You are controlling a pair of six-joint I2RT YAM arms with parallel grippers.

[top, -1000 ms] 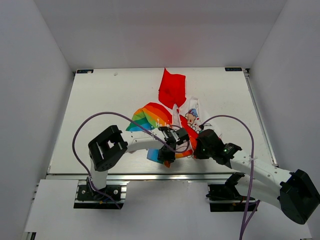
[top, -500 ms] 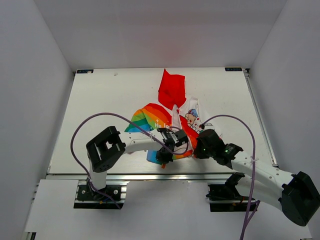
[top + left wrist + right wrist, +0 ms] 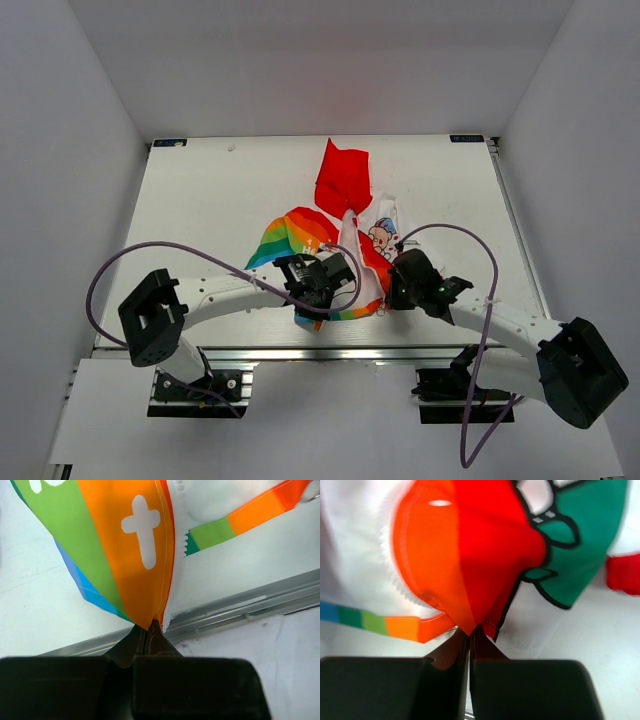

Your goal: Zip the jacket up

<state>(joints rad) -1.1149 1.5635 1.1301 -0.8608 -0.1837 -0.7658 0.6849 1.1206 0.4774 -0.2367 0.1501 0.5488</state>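
L claw (image 3: 148, 630) is pinched fully closed on the jacket (image 3: 320, 232). The tips bite the low point of the orange stripe (image 3: 135, 565), right where it meets the white toothed edging (image 3: 176, 580). The cloth hangs up and away from the tips, w/ a white cross-shaped mark (image 3: 142, 530) on the orange. Green and blue stripes sit to the left of it. Beyond the cloth I see the desk (image 3: 200, 220) and its metal edge rail (image 3: 240, 612). R claw (image 3: 470, 630) is also closed tight, holding a red-orange corner of the same jacket. There's a green, black-outlined print (image 3: 580, 535) to the right and a thin rainbow strip (image 3: 385, 622) running off to the left. From the top cam the jacket lies mid-desk, toward the near edge. Its hood (image 3: 343, 180) is spread toward the far side. The rainbow half is on the left, the white half w/ cartoon print (image 3: 384, 236) on the right, front open w/ white lining showing between. Both claws sit at the jacket's near end, close together, L on the rainbow side, R on the white side.
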